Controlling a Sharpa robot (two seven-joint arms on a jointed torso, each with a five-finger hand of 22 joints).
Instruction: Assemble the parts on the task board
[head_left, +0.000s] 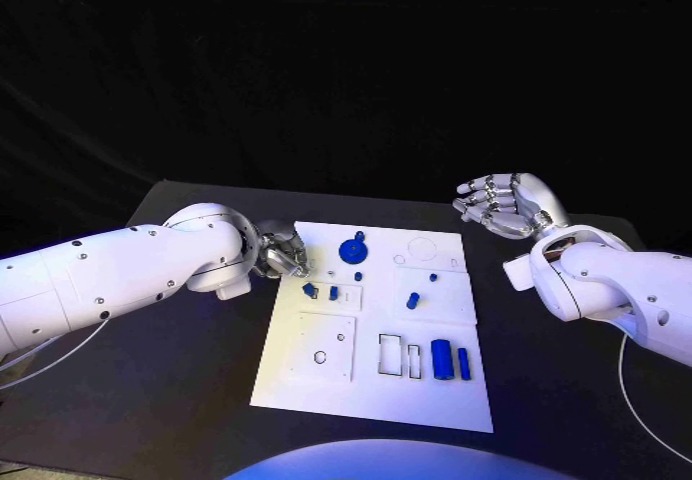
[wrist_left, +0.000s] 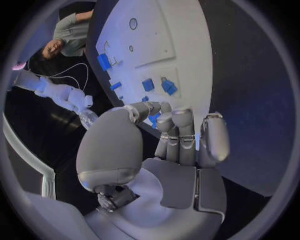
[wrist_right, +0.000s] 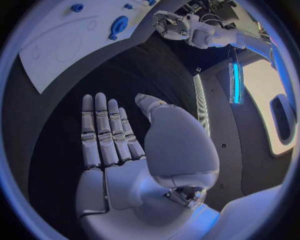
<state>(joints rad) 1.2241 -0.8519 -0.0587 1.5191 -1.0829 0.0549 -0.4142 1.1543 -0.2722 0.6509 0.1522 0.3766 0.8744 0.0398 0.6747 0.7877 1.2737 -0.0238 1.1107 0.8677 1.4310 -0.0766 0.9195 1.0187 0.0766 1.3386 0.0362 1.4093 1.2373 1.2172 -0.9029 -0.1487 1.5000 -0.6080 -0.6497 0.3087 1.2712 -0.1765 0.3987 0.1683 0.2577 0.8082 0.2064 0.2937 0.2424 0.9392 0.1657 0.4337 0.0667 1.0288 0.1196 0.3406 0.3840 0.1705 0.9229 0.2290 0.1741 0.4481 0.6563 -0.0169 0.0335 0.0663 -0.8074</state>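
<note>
Parts lie scattered over the white task board (head_left: 310, 385) at the middle of my tabletop (head_left: 173, 400): a round blue part (head_left: 353, 248) near the board's far edge, small blue parts (head_left: 320, 292) just in from its left edge, another small one (head_left: 413, 299) toward the middle, and two upright blue blocks (head_left: 450, 361) near its right near corner. From the head view, my left robot hand (head_left: 280, 252) sits at the board's far left edge, fingers curled, though I cannot tell from there whether it holds anything. My left wrist view settles more: the fingers (wrist_left: 180, 131) are bent over the board's edge with nothing plainly between them, and one blue part just past the fingertips is half hidden. My right robot hand (head_left: 498, 203) hangs over the bare tabletop off the board's far right corner; its wrist view shows the fingers (wrist_right: 103, 130) straight, apart and empty.
</note>
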